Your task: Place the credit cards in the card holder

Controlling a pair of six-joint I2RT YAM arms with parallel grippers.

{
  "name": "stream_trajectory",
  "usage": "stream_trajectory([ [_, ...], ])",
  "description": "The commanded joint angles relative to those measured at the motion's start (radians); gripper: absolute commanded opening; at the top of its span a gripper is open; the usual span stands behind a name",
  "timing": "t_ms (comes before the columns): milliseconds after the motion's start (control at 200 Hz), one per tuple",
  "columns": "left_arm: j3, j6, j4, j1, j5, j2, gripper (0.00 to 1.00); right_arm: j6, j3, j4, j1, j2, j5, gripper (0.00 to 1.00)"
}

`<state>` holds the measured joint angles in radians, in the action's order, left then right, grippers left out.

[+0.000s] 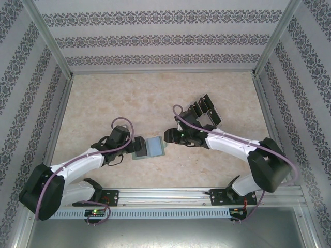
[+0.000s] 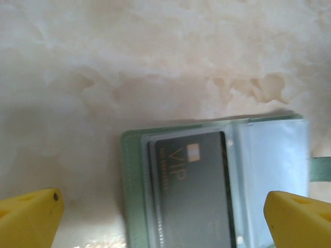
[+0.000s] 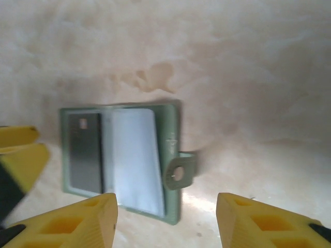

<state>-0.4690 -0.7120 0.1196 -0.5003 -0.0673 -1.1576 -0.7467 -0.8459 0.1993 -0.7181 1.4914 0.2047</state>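
Card holder (image 1: 150, 147) lies open and flat on the marbled worktop (image 1: 155, 98), near the front edge and between the two arms. Left tool (image 1: 135, 145) sits at its left side, right tool (image 1: 166, 136) just off its upper right corner. Left wrist view: left tool (image 2: 163, 201) released, yellow fingers (image 2: 31, 217) spread wide and low in frame, gripping nothing; the left finger stands clear of the holder's green edge (image 2: 132, 181). One dark card (image 2: 191, 191) marked "VIP", with a small pale chip, sits in the holder's left half under a clear sleeve; the right half shows pale, glossy sleeves (image 2: 274, 155). Right wrist view: right tool (image 3: 166, 201) released too, fingers (image 3: 77, 222) apart with nothing between them, hovering by the holder's near edge (image 3: 173, 134). Same card (image 3: 85, 152) shows at the holder's far left there, pale sleeves beside it, and the closing tab (image 3: 179, 171) juts from the right side onto bare worktop. Other black cards (image 1: 204, 110) stand upright in a cluster further back, beside the right forearm, well apart from the holder.
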Motion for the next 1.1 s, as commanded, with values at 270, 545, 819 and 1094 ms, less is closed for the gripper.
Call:
stream_trajectory([
  [270,0.021,-0.010,-0.113,0.039,-0.062,-0.028,1.00,0.081,-0.106,0.066,-0.032,0.153,-0.080,0.47],
  [545,0.027,-0.001,-0.139,0.047,-0.089,-0.076,1.00,0.086,-0.097,0.070,-0.030,0.151,-0.081,0.01],
  [819,0.019,-0.013,-0.300,0.046,-0.215,-0.157,1.00,0.077,-0.062,0.033,-0.013,0.153,-0.048,0.00],
  [1094,-0.054,-0.071,-0.333,0.009,-0.274,-0.137,1.00,0.067,-0.037,-0.001,0.000,0.148,-0.022,0.00],
])
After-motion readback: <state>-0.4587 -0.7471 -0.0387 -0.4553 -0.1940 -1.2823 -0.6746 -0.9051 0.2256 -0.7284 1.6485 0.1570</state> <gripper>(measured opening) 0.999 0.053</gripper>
